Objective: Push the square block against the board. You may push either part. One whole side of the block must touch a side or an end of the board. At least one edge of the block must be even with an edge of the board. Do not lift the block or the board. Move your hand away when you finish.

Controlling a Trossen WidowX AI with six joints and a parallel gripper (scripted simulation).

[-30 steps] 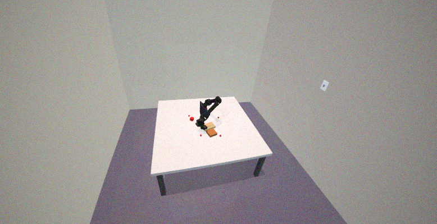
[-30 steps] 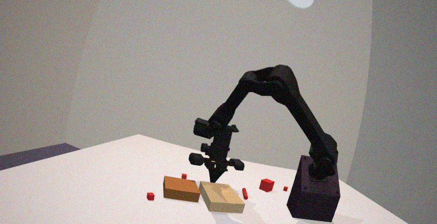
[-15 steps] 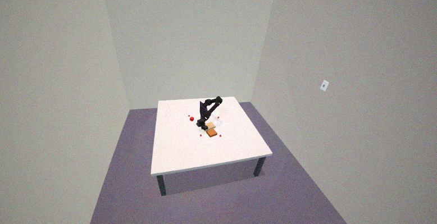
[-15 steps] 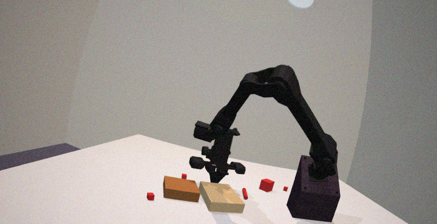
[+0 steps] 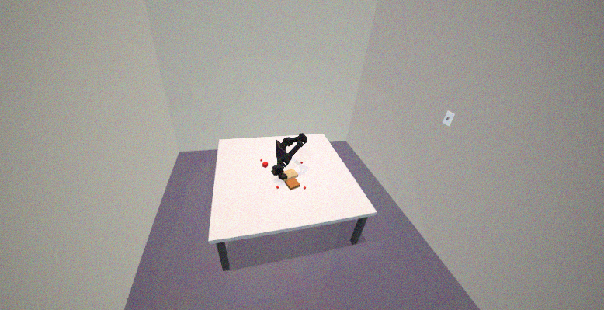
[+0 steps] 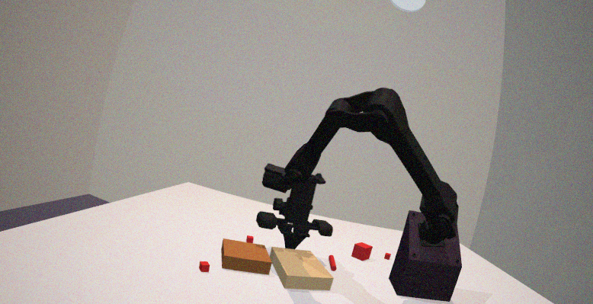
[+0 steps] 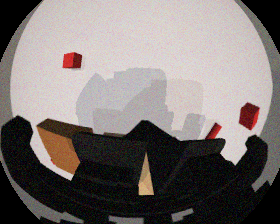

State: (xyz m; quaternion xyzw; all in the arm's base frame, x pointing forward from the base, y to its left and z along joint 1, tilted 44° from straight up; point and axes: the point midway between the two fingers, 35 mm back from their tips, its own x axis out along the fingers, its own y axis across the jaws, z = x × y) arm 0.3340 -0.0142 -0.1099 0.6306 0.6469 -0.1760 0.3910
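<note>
The orange-brown square block lies flat on the table. The tan board lies flat beside it, on the robot-base side. One side of the block faces a side of the board, very close; I cannot tell whether they touch fully or whether any edges are even. My gripper is shut and empty, pointing down, its tips low by the board's far side in the exterior view. Whether the tips touch the board is unclear. The fingers hide most of the board in the wrist view.
A red stick lies near the board. A larger red cube lies nearer the robot base. Small red cubes lie around, one behind the block and another at its outer side.
</note>
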